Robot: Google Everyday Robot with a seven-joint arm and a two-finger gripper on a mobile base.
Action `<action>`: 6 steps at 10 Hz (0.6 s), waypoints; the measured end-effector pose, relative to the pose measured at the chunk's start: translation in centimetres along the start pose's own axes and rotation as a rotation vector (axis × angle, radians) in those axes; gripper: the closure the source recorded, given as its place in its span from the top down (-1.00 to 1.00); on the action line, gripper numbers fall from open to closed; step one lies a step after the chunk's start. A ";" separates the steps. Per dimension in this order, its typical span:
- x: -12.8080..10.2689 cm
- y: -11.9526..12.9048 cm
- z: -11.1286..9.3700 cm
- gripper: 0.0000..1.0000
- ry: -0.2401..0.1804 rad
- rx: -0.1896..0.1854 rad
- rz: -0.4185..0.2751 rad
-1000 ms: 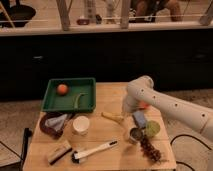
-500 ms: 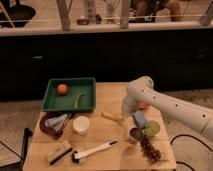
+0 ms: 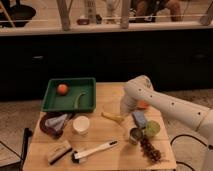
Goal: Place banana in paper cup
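One slim, curved yellow banana (image 3: 113,117) lies flat on the pale wooden desk (image 3: 111,94), just right of the white, round paper cup (image 3: 80,124), which stands upright and apart from it. At the banana's right end hangs the tool (image 3: 123,112) of the smooth white arm (image 3: 165,105); whether it is open or closed I cannot tell. Behind the cup sits a green rectangular plastic tray (image 3: 68,107) holding a round orange fruit (image 3: 62,89). Near the arm stand a shiny metal can (image 3: 134,135) and a matte green apple (image 3: 152,129).
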 end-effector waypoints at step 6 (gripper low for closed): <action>-0.7 -0.9 1.3 0.60 0.002 -0.010 -0.016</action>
